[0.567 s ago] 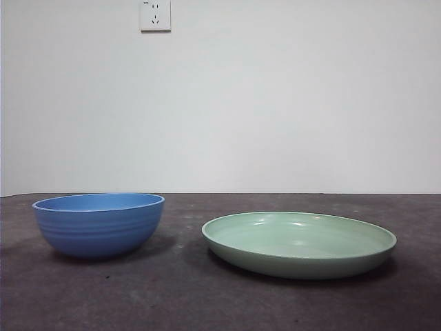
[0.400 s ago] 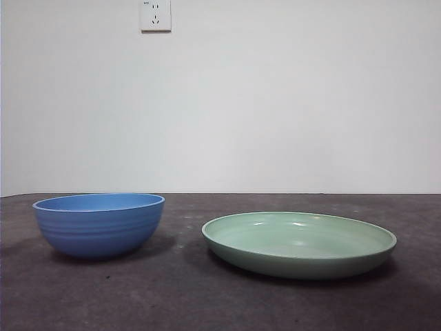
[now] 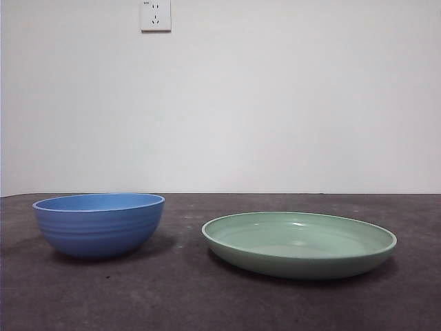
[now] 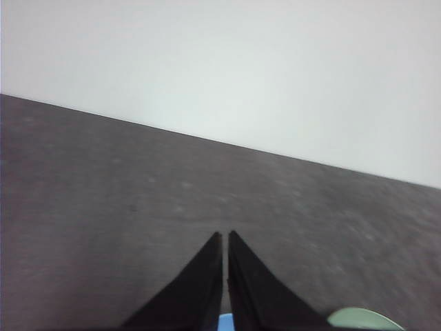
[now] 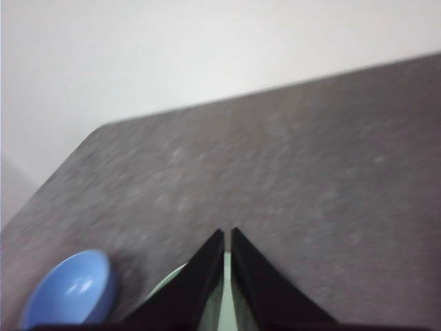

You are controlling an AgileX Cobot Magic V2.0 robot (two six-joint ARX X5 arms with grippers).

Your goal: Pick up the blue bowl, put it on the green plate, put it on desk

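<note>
1. The tabletop (image 3: 207,303) carries both dishes.
2. The green plate (image 3: 299,243) lies flat, empty.
3. The blue bowl (image 3: 98,224) stands upright beside the plate (apart, not touching).
4. Left tool (image 4: 226,238) and right tool (image 5: 227,233) hang above, jaws nearly closed, holding nothing.
</note>
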